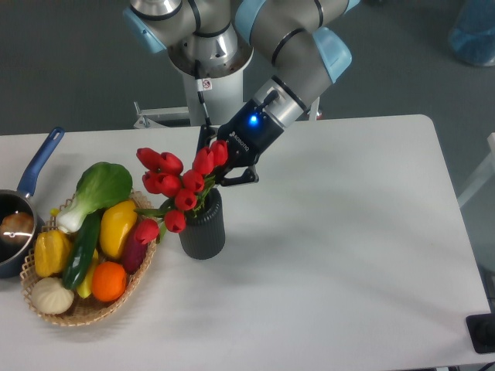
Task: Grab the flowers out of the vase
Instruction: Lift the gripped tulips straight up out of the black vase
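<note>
The flowers [176,183], a bunch of red tulips with closed buds, lean left out of the vase [203,229], a short dark ribbed cylinder left of the table's middle. My gripper [219,171] comes down from the upper right and is closed around the bunch just above the vase's rim. Its fingertips are partly hidden behind the buds and leaves. The stems are still inside the vase.
A wicker basket [133,287] of vegetables and fruit stands right next to the vase on its left. A blue-handled saucepan [40,160] sits at the table's left edge. The robot's base [207,85] rises behind the table's far edge.
</note>
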Motion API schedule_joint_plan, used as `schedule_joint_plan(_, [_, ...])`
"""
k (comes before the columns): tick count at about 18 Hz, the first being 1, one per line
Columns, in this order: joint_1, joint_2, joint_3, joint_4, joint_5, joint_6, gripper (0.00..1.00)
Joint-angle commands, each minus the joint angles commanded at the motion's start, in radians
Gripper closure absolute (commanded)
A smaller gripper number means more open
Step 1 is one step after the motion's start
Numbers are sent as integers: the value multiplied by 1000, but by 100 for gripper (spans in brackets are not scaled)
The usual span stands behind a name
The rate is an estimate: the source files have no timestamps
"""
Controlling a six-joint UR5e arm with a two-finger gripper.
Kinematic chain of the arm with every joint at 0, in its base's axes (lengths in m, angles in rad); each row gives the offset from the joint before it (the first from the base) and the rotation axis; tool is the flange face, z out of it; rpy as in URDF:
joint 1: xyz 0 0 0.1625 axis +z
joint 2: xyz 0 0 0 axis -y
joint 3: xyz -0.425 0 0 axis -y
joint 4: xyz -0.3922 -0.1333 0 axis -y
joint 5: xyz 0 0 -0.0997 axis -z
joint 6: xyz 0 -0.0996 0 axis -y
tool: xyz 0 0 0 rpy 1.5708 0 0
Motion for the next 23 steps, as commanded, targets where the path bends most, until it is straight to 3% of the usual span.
schedule_joint_plan(4, [18,18,8,-2,-17,-12,98])
schedule_joint_plan(11, [45,20,71,-2,-111,-146,99])
schedule_joint_plan(23, [63,35,86,-5,-152,-210,98])
